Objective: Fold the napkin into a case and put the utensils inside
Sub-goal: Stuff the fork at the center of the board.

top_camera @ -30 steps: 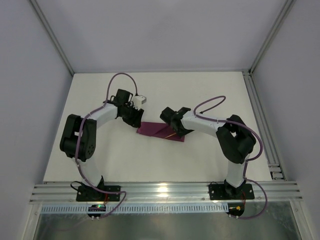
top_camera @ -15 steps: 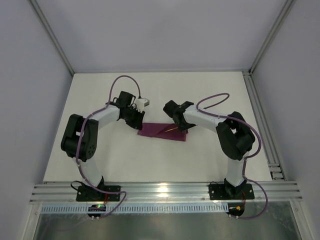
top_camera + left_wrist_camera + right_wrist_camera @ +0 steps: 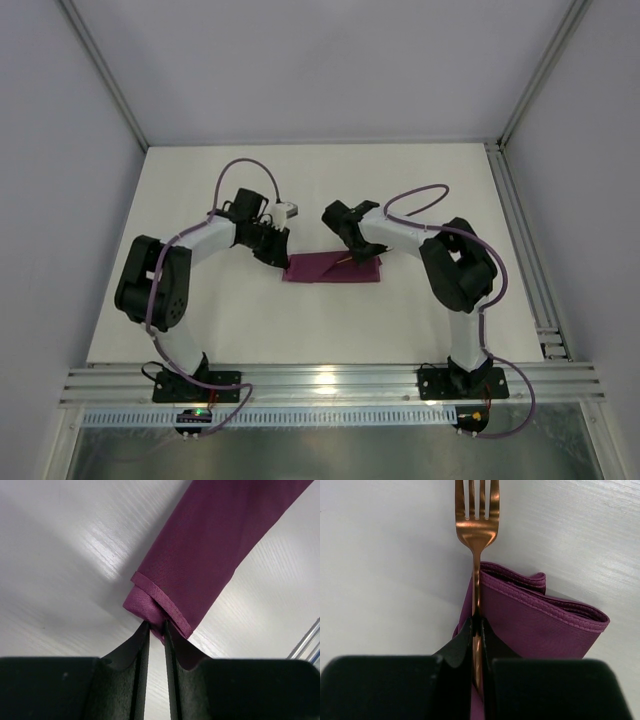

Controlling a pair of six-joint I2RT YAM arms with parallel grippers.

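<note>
**Fork pinched over case; cloth end gripped by other arm**

The case (image 3: 332, 269) was seen lying flat near the middle of the table (image 3: 400, 180), btwn the two arms, as a narrow maroon-purple rectangle. Its left end was pinched by the left gripper (image 3: 156, 627), jaws pressed almost together w/ a hemmed corner caught in the gap. The fork (image 3: 476, 525) was clamped by its thin handle in the right gripper (image 3: 476, 622), jaws closed tight on the metal. Its tines pointed away from the wrist, out past the cloth's layered edge. Whether the handle had entered the layers could not be told. No 2nd utensil was made out.

Handling, as judged: the cloth was taken to be light, soft and limp, so likely to drag or unfold if tugged. A grip on a hemmed corner was thought best, since the stitching is thicker there. The fork was judged stiff, light and smooth, thus apt to swivel in a narrow pinch, so a mid-handle hold was preferred.

Surroundings: purple cables (image 3: 420, 195) looped above both wrists and a rail (image 3: 330, 385) ran along the near edge, well apart from the work. The main obstruction was judged to be the two grippers themselves, close together over one small cloth.
</note>
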